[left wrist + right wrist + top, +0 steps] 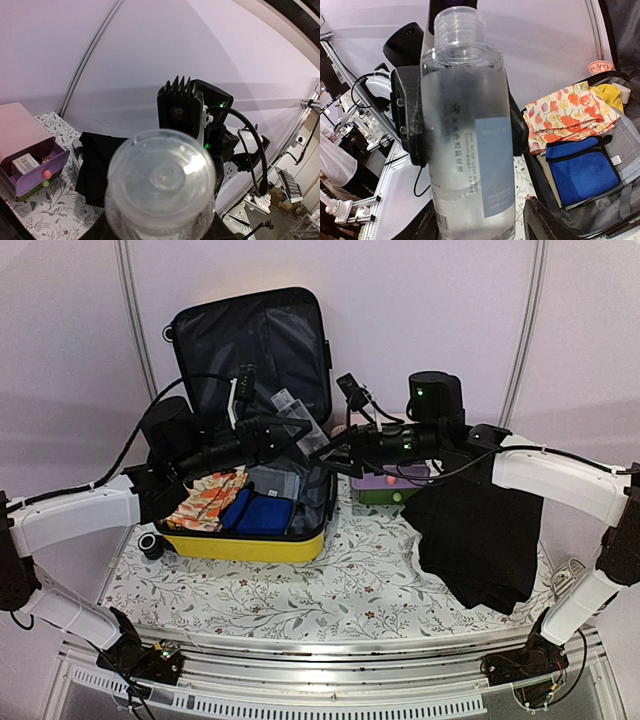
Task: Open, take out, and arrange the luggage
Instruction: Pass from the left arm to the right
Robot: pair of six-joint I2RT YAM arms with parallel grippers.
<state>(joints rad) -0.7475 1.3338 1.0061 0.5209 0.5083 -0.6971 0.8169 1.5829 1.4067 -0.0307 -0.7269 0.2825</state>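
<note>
Luggage (240,545) is sitting open on the left-centre of the bench (330,590). The glossy yellow shell is lying flat and the lid (250,340) is standing upright behind it, showing black fabric lining. Black trim is running along the rim, and a black wheel (152,545) is sticking out at the near-left corner.

The lower half is holding folded items: a floral orange-and-cream cloth (205,502) at left, a blue cloth (262,513) beside it, something yellow at the back, and grey fabric at right.

A clear bottle (470,130) with a pale label and a ribbed clear cap is hanging in the air over the open case. Left hand (298,426) is clamping it across the mid-body, with a black pad on each side in the right wrist view.

Right hand (322,453) is meeting it from the other side. Its fingers are standing apart, straddling the bottle's lower end. A sliver of gap is showing on one side, and I can't tell if the other side is touching.

A pink-and-green drawer box (390,485) is sitting just right of the case, under the right arm. A black garment (480,540) is lying near it, draping toward the bench's right edge.
</note>
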